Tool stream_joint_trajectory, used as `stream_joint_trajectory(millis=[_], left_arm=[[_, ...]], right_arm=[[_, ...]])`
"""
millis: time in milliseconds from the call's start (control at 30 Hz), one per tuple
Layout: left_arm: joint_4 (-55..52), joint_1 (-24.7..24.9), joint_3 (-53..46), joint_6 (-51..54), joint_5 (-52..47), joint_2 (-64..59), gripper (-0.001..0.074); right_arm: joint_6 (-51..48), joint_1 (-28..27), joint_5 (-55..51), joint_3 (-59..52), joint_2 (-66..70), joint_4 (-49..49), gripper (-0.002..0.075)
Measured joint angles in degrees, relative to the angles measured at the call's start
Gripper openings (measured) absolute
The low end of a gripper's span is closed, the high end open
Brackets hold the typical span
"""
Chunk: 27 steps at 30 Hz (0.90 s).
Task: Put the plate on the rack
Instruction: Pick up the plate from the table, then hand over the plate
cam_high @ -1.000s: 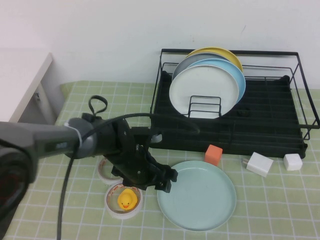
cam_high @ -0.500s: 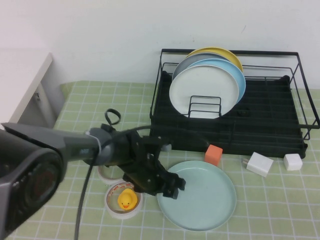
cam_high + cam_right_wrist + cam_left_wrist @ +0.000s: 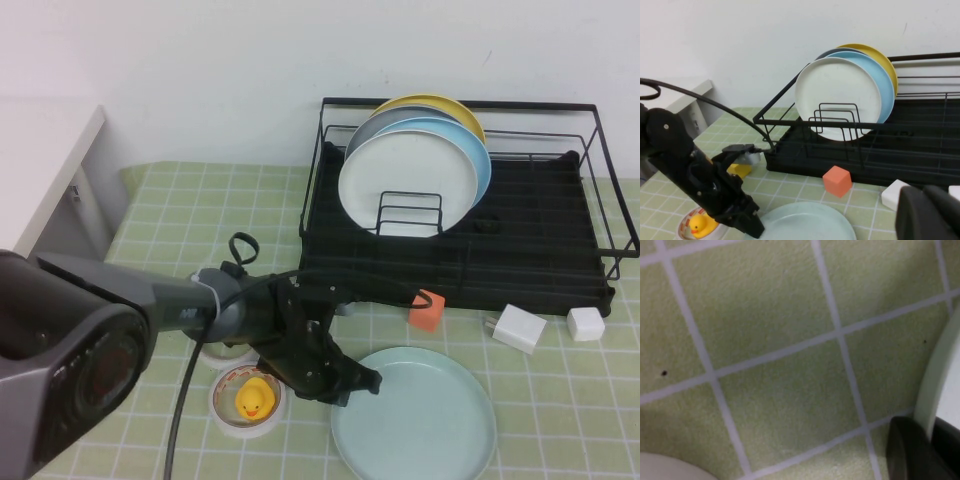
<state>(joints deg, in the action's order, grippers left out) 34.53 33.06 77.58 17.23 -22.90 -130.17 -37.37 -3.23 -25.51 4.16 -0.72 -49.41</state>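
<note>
The pale mint-green plate (image 3: pixel 413 415) lies flat on the checked cloth in front of the rack, near the table's front edge. My left gripper (image 3: pixel 356 384) is at its left rim. In the left wrist view the two dark fingers (image 3: pixel 906 452) stand either side of the plate's rim (image 3: pixel 936 385), closing on it. The black wire rack (image 3: pixel 540 262) stands at the back right and holds several upright plates. My right gripper (image 3: pixel 932 212) shows only in its own wrist view, shut and empty, off to the right of the plate (image 3: pixel 805 222) and facing the rack (image 3: pixel 920 150).
A white plate (image 3: pixel 405 180), a sky-blue, a grey and a yellow plate stand in the rack's left half. An orange cube (image 3: pixel 427 309), a white adapter (image 3: pixel 519 328) and a white cube (image 3: pixel 585 323) lie before the rack. A tape roll with a yellow duck (image 3: pixel 250 400) sits left of the plate.
My left gripper has moved right and toward the front edge, and the mint-green plate has slid with it to the front right, away from the orange cube.
</note>
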Motion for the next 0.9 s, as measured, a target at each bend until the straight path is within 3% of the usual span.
stream_joint_trajectory(millis=[167,500,767,833,900], left_arm=[[8.8,-4.2,0.0,5.7,-4.6,-0.1,0.0002],[38.5,-17.0,0.0,30.8,-22.2,1.1,0.0003],[40.4,-16.9,0.0,39.0,-23.0,10.9,0.0003],[40.4,-16.0,0.0,39.9,-22.5,14.1,0.0003],[40.4,-14.9,0.0,40.8,-22.3,17.0,0.0003]], right_arm=[[0.0,0.0,0.0,0.0,0.0,0.0,0.0009],[0.7,0.0,-2.3,0.0,0.0,-0.4,0.0009],[10.9,0.0,-10.2,1.2,3.7,-0.4,0.0026],[11.2,0.0,-12.5,2.9,8.1,-0.4,0.0076],[9.4,0.0,-13.7,5.8,14.0,-0.5,0.0176]])
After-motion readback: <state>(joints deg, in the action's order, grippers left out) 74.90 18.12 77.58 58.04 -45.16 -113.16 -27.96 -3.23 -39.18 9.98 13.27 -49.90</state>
